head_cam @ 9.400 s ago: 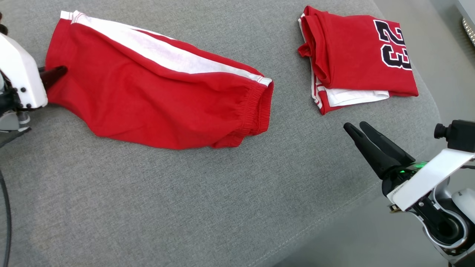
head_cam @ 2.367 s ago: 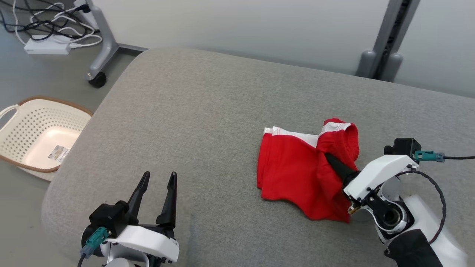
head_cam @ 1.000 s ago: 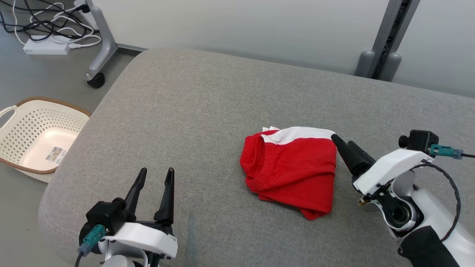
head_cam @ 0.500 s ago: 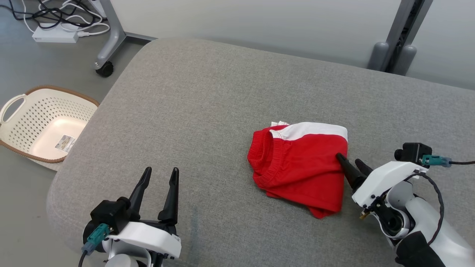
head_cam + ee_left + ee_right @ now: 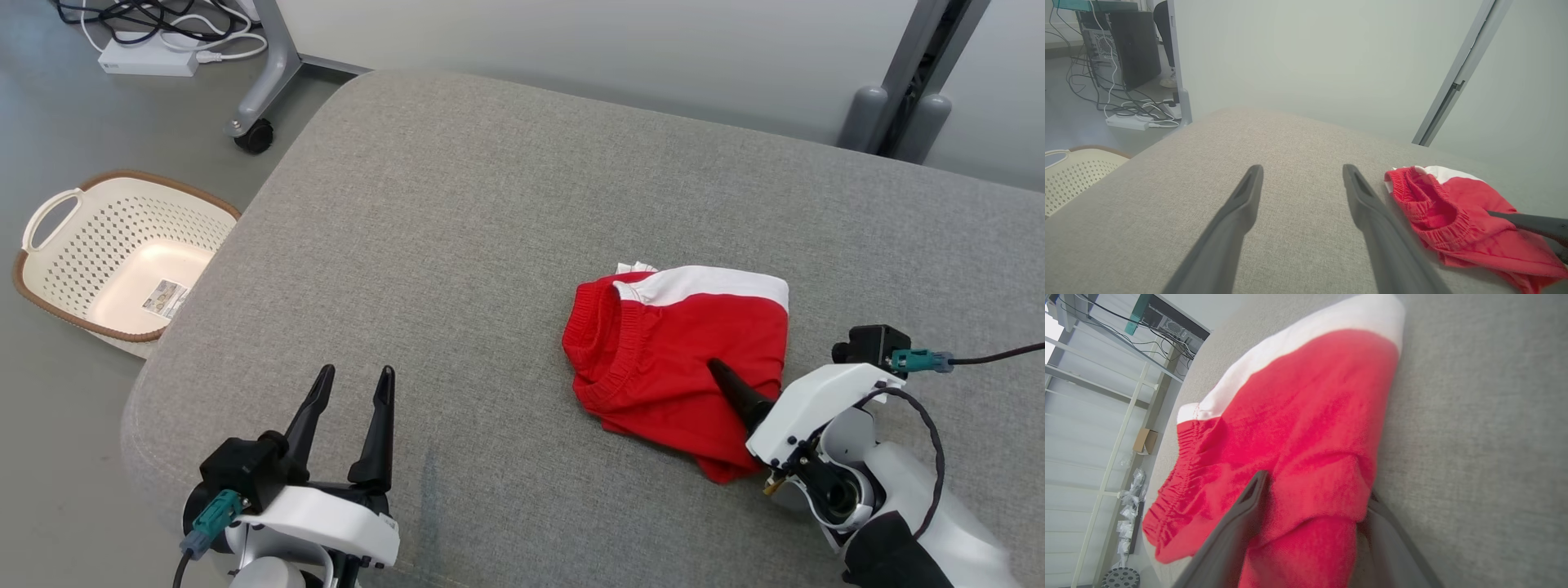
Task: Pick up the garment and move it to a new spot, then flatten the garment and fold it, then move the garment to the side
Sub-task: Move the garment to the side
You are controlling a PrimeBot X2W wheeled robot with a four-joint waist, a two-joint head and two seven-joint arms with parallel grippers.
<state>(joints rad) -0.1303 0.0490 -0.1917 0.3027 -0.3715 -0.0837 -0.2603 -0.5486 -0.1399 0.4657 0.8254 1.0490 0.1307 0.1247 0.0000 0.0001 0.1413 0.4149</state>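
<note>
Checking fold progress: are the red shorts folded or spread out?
Folded: the red shorts lie in a compact stack on the grey cushion, layered edges showing at the near corner.

**Robotics test room with a laundry set-up**

Indoor lab space. A grey upholstered cushion [image 5: 490, 204] lies across mid-frame, backed by a plain pale wall. Upper left of the head view: white power strip [image 5: 147, 57], tangled cables [image 5: 163, 12] and a caster-footed stand leg [image 5: 273, 65] on smooth grey floor. Left edge: cream perforated laundry basket [image 5: 90, 237]. Left wrist view, upper left: dark computer tower [image 5: 1139, 49]. Right wrist view, left side: pale metal racking [image 5: 1122, 435].
</note>
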